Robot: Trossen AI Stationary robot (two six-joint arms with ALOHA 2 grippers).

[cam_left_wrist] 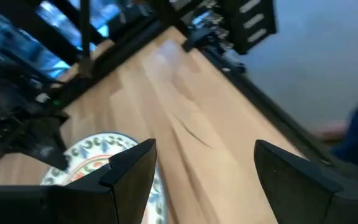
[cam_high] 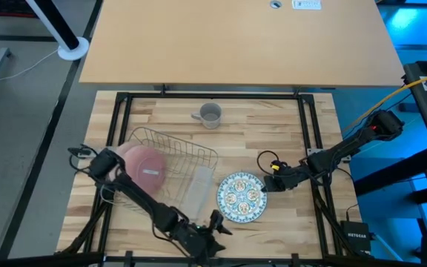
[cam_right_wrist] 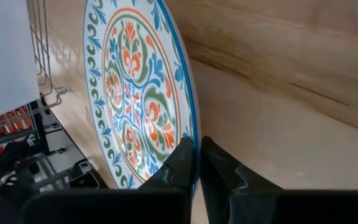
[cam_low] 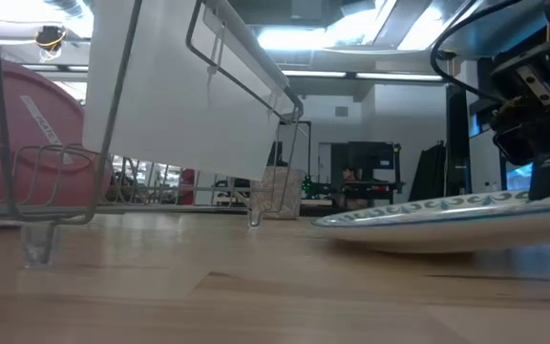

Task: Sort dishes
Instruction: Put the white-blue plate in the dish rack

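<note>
High view | right hand [cam_high: 266,185] pinching patterned plate [cam_high: 241,197] rim | left hand [cam_high: 215,222] spread

Open counter [cam_high: 161,111] is left across the frame's upper band, interrupted only by the mug [cam_high: 210,115]; the lower left is occupied by the wire rack [cam_high: 176,167].

Patterned plate [cam_high: 242,196] lies right of rack [cam_high: 175,163], behind it mug [cam_high: 210,115].
</note>
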